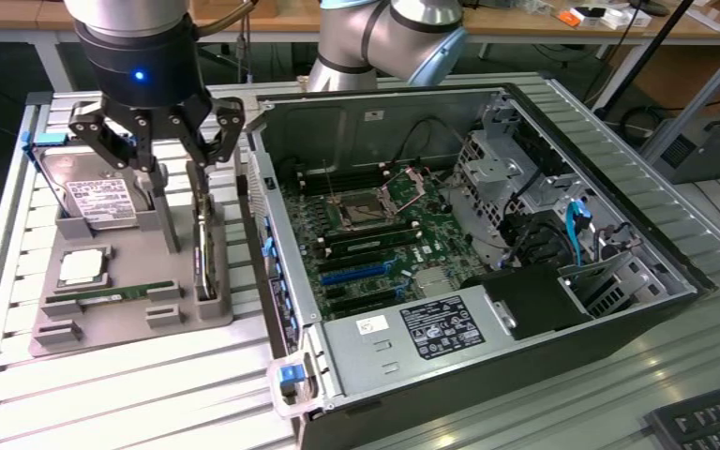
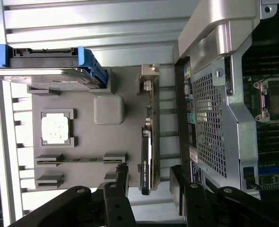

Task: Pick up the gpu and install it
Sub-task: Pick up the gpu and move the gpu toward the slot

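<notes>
1. We're looking at the gripper (image 1: 185, 225) hanging wide open over the grey tray (image 1: 116, 325). Its 2 fingers (image 2: 122, 172) are spread apart and holding nothing.
2. We're seeing those fingers straddling 1 end of the gpu (image 2: 146, 142). In the wrist view a gap is showing on each side of the card, so nothing's touching it.
3. The gpu itself is standing on its edge in a slot along the tray's side nearest the computer case (image 1: 561, 323). From the exterior view it's looking like a thin dark slat.
4. Sharing the tray, we're spotting:
   - a hard drive (image 1: 95, 199) with a blue bracket, sitting in its holder to the exterior view's left of the gripper
   - a square silver processor chip (image 1: 82, 267) lying flat below the drive
   - a green memory stick (image 1: 110, 295) lying next to the chip
5. The case is lying open just beside the tray on the exterior view's right. It's showing its motherboard (image 1: 385, 244) and power supply (image 1: 442, 328).
6. Everything's sitting on a slatted metal table (image 1: 147, 394), and a keyboard (image 1: 711, 424) is peeking in at the corner.
</notes>
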Controlling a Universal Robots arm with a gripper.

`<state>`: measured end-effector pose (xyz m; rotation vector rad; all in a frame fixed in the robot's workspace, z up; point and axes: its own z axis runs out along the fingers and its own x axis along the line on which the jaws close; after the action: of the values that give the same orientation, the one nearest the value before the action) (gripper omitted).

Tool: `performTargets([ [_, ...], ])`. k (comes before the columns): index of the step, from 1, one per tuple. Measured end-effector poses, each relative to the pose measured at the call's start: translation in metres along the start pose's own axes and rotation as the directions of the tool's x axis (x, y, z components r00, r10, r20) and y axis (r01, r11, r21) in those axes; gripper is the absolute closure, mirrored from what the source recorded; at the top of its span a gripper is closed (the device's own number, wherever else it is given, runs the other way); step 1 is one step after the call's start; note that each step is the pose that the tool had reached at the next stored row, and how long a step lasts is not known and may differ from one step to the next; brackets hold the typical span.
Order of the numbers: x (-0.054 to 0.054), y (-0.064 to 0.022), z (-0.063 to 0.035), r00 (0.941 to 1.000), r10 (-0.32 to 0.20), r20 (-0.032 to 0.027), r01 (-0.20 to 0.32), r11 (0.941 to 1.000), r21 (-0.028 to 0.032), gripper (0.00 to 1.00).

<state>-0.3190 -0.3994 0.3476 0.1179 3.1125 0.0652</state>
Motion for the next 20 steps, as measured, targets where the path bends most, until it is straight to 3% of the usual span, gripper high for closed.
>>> performTargets([
  [20,0.0039,-0.0004,0.0024,1.0,0.0,0.0001,0.0,1.0,0.0002,0.52],
])
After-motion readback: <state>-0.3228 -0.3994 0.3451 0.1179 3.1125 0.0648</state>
